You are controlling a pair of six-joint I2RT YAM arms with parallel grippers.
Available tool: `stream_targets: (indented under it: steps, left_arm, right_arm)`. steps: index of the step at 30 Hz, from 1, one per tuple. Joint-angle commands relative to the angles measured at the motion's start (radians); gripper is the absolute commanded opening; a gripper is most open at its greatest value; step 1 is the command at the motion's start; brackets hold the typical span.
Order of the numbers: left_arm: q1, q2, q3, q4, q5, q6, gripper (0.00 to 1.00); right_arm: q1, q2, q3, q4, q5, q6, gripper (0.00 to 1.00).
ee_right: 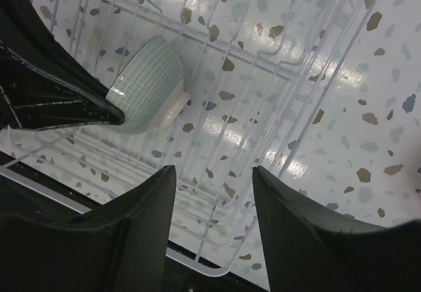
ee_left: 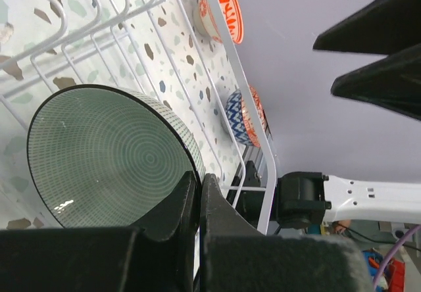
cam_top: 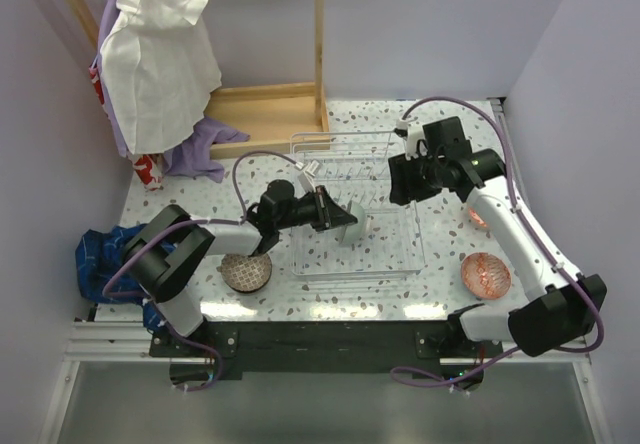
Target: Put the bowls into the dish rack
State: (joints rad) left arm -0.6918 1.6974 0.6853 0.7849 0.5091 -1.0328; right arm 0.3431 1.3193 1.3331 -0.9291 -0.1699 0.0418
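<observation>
pale lilac walls (cam_top: 420,24) enclose a speckled terrazzo table (cam_top: 440,274); wooden frame (cam_top: 275,104) behind.

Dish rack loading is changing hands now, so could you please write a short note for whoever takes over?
Left gripper: shut on the green bowl's rim, holding it on edge inside the dish rack.
Right gripper: fingers apart, holding nothing, above the rack's right side.
Done: no bowl released in the rack yet.
Left: release the green bowl, then load the brown bowl left of the rack and two orange bowls on its right.
</observation>
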Motion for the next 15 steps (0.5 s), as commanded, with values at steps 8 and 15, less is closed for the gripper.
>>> stream_targets:
  steps: [8, 15]
  left_arm:
    - [0.024, 0.002, 0.034, -0.048, -0.060, -0.049, 0.00]
    - [0.043, -0.022, 0.022, -0.065, -0.009, 0.009, 0.07]
  right_arm:
    - [0.069, 0.047, -0.092, 0.035, -0.037, -0.026, 0.29]
    - [0.105, 0.159, -0.089, 0.091, -0.049, -0.094, 0.23]
